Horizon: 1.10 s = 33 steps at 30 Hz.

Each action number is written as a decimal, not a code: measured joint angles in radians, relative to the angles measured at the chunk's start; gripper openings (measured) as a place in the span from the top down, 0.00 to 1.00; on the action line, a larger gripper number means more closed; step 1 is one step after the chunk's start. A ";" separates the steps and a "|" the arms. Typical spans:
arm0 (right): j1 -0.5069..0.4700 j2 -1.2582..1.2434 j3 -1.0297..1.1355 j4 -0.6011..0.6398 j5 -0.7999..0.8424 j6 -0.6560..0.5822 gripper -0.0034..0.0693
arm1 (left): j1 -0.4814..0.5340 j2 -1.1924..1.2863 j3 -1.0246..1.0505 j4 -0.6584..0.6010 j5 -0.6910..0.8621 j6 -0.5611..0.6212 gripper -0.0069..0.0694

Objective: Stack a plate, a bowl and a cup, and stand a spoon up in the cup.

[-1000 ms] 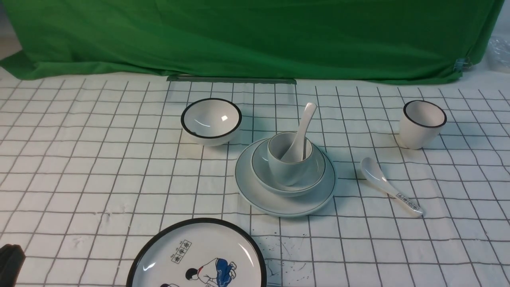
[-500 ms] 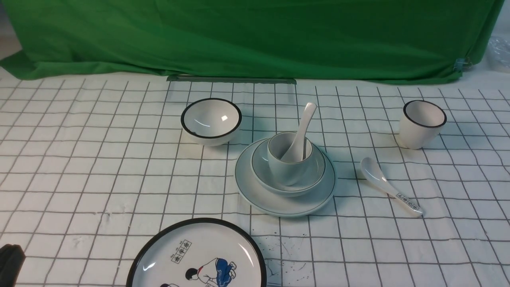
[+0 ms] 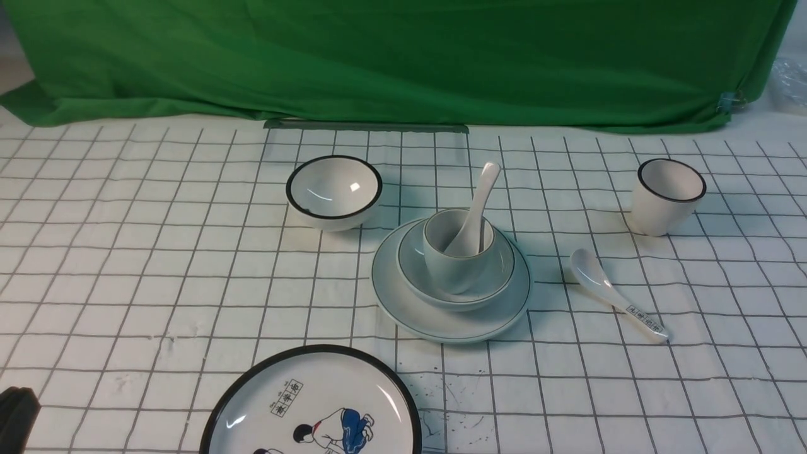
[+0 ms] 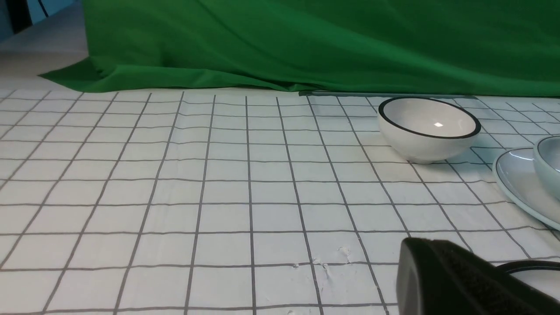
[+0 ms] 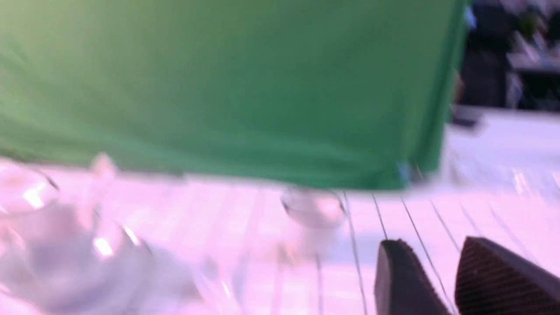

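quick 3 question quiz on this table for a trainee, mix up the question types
1. True or false: the spoon stands in the cup, its handle leaning over the rim.
2. What does the cup sit in directly? A) the black-rimmed bowl B) the pale bowl on the plate C) the cartoon plate
3. Fill in: the printed spoon lies on the cloth to the robot's ____ of the stack.

Key: 1 true; 2 B; 3 right
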 joint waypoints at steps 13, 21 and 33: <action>-0.049 -0.051 0.128 0.049 0.159 0.002 0.63 | 0.001 0.000 0.000 0.010 0.003 0.001 0.91; -0.050 -0.051 0.128 0.051 0.159 0.000 0.63 | 0.001 0.000 0.000 0.012 0.003 0.001 0.91; -0.050 -0.052 0.128 0.052 0.156 0.006 0.63 | 0.001 0.000 0.000 0.012 0.003 0.001 0.91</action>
